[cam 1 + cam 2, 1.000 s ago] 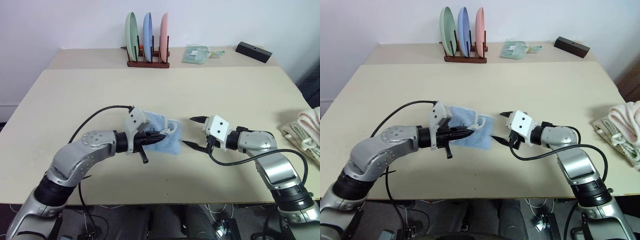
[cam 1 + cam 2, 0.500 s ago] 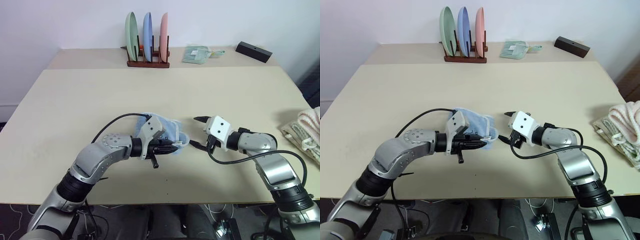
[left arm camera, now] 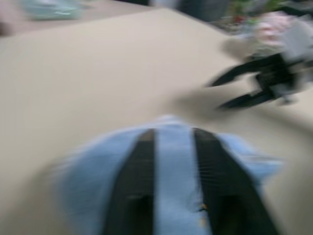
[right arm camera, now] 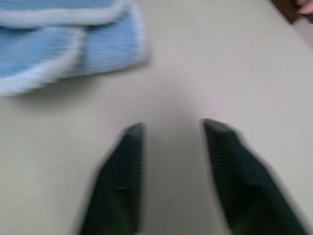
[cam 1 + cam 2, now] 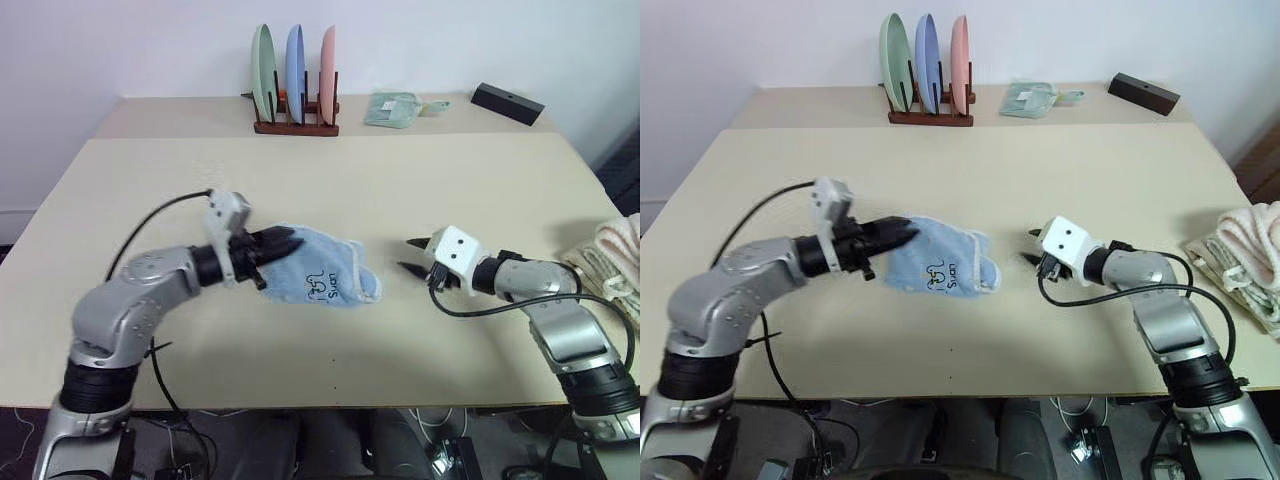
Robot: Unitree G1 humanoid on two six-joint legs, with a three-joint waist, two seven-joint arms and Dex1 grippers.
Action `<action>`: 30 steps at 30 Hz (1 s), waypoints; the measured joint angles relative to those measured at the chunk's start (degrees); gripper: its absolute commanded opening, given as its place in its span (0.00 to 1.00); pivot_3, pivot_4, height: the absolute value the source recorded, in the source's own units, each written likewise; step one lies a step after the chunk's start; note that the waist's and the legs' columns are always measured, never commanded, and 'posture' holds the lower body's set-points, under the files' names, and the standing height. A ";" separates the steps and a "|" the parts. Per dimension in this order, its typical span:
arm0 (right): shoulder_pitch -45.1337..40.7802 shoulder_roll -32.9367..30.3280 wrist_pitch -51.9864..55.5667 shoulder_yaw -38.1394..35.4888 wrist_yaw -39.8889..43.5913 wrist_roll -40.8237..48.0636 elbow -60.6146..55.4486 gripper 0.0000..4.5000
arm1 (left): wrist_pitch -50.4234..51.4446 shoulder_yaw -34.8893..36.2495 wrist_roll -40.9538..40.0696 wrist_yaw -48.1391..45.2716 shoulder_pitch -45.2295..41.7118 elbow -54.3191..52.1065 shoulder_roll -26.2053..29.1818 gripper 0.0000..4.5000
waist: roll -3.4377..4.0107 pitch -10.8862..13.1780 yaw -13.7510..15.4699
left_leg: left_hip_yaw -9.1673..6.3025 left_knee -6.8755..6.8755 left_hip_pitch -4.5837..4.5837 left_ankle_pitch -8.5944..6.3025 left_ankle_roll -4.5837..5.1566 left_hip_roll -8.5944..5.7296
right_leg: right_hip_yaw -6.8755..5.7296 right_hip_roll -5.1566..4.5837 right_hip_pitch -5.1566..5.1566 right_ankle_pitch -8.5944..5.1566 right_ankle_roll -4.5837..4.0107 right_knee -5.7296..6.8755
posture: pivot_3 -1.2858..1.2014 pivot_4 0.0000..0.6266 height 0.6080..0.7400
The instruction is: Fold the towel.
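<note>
Towel [image 5: 322,276] bunched mid-surface, nearer front edge. Left gripper [image 5: 287,241] part-open, empty, above its left end. Right gripper [image 5: 413,255] part-open, empty, well apart from cloth. Risk: one-sided pull drags the whole towel instead of spreading it, fold ends up skewed.
</note>
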 measured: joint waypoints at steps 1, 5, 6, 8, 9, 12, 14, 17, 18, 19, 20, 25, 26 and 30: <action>-0.95 0.11 0.02 -0.45 -0.01 0.31 0.17 0.01 | -0.20 0.16 0.38 0.14 0.23 0.32 -0.02 0.00 | 0.00 0.00 0.00 | 0.00 0.00 0.00 0.00 0.00 0.01 | 0.00 0.00 0.00 0.00 0.00 0.00 | 0.52 0.24 0.85; -5.13 5.52 6.71 -3.58 -0.41 8.09 -2.04 0.01 | -1.36 -0.60 2.17 0.84 0.13 0.42 -0.70 0.00 | 0.00 0.00 -0.01 | -0.02 -0.01 0.00 0.00 0.00 0.02 | 0.00 0.00 -0.01 0.01 -0.01 0.00 | 0.52 0.24 0.85; -5.97 6.64 8.79 -3.75 -0.35 10.32 -3.71 0.01 | -1.57 -1.40 2.50 0.85 0.02 0.41 -1.31 0.00 | 0.00 0.00 0.02 | -0.03 -0.01 -0.01 0.00 0.00 0.02 | 0.00 0.00 -0.01 0.01 -0.01 0.00 | 0.52 0.24 0.85; -7.45 10.11 13.11 -4.08 -0.63 14.81 -6.72 0.01 | -2.65 -3.27 3.36 0.83 -0.01 0.67 -2.98 0.00 | -0.01 0.00 0.04 | -0.05 0.00 -0.02 0.00 0.00 0.02 | 0.00 0.00 0.00 0.01 0.00 -0.03 | 0.52 0.24 0.85; -8.20 12.16 14.71 -3.15 -0.92 16.37 -8.14 0.01 | -3.01 -4.77 3.89 0.76 -0.15 1.24 -4.11 0.00 | -0.01 0.00 0.06 | -0.05 0.00 -0.03 0.00 0.00 0.00 | 0.00 -0.01 0.00 0.01 0.00 -0.02 | 0.52 0.24 0.85; -8.96 15.33 16.65 1.16 -2.18 16.03 -8.09 0.01 | -4.23 -7.33 5.26 0.18 -0.62 3.98 -5.80 0.00 | -0.02 -0.01 0.07 | -0.05 0.02 -0.04 0.00 0.00 -0.01 | -0.03 -0.01 -0.02 0.01 -0.01 0.00 | 0.52 0.24 0.85; -9.12 17.13 16.48 3.67 -3.94 13.67 -5.36 0.01 | -5.86 -8.59 7.16 -0.14 -0.85 6.10 -6.23 0.00 | 0.00 -0.02 -0.02 | -0.05 0.01 -0.03 0.00 0.00 -0.01 | -0.03 -0.01 -0.03 0.01 -0.01 0.01 | 0.52 0.24 0.85; -8.29 18.00 15.26 8.46 -4.75 9.78 -1.25 0.01 | -8.86 -10.26 10.09 -0.35 -0.66 10.42 -7.60 0.00 | 0.02 -0.04 0.00 | -0.04 -0.01 -0.08 0.00 0.00 -0.01 | -0.03 0.00 -0.11 0.01 -0.01 0.04 | 0.52 0.24 0.85; -7.49 18.04 14.66 9.81 -4.69 8.71 -0.45 0.01 | -9.50 -10.47 10.74 -0.35 -0.37 11.85 -7.98 0.00 | 0.02 -0.04 -0.01 | -0.04 0.00 -0.08 0.00 0.00 -0.01 | -0.04 0.00 -0.12 0.01 -0.01 0.05 | 0.52 0.24 0.85; -6.01 17.85 13.24 12.30 -4.64 6.39 1.18 0.01 | -11.01 -10.85 12.06 -0.41 0.54 13.82 -8.29 0.00 | 0.02 -0.05 -0.04 | -0.04 -0.01 -0.09 0.00 0.00 -0.01 | -0.04 0.00 -0.12 0.01 -0.01 0.04 | 0.52 0.24 0.85; -4.49 17.71 12.20 14.03 -4.64 4.88 2.71 0.01 | -12.24 -11.35 13.22 -0.63 1.74 14.94 -8.28 0.00 | 0.02 -0.05 -0.06 | -0.03 -0.01 -0.10 0.00 0.00 -0.02 | -0.04 0.00 -0.14 0.01 -0.01 0.03 | 0.52 0.24 0.85; -3.92 17.20 8.57 15.00 -4.86 1.74 3.54 0.01 | -17.33 -13.16 16.89 -1.74 4.38 16.34 -8.25 0.00 | -0.06 -0.20 0.04 | -0.03 0.03 0.13 0.00 0.00 -0.03 | -0.09 -0.04 0.11 0.01 -0.01 0.06 | 0.52 0.24 0.85; -3.84 17.20 8.30 14.90 -4.89 1.61 3.64 0.01 | -17.79 -12.96 17.06 -1.68 4.78 16.38 -8.69 0.00 | -0.06 -0.20 0.05 | -0.04 0.02 0.17 -0.01 0.02 -0.03 | -0.09 -0.04 0.14 0.01 -0.01 0.06 | 0.52 0.24 0.85; -3.86 17.30 7.97 13.57 -4.88 2.04 3.71 0.13 | -18.80 -11.52 16.78 -1.13 5.73 16.50 -10.66 0.00 | -0.06 -0.19 0.09 | -0.04 0.02 0.15 -0.01 0.01 -0.03 | -0.09 -0.04 0.12 0.01 -0.01 0.06 | 0.52 0.24 0.85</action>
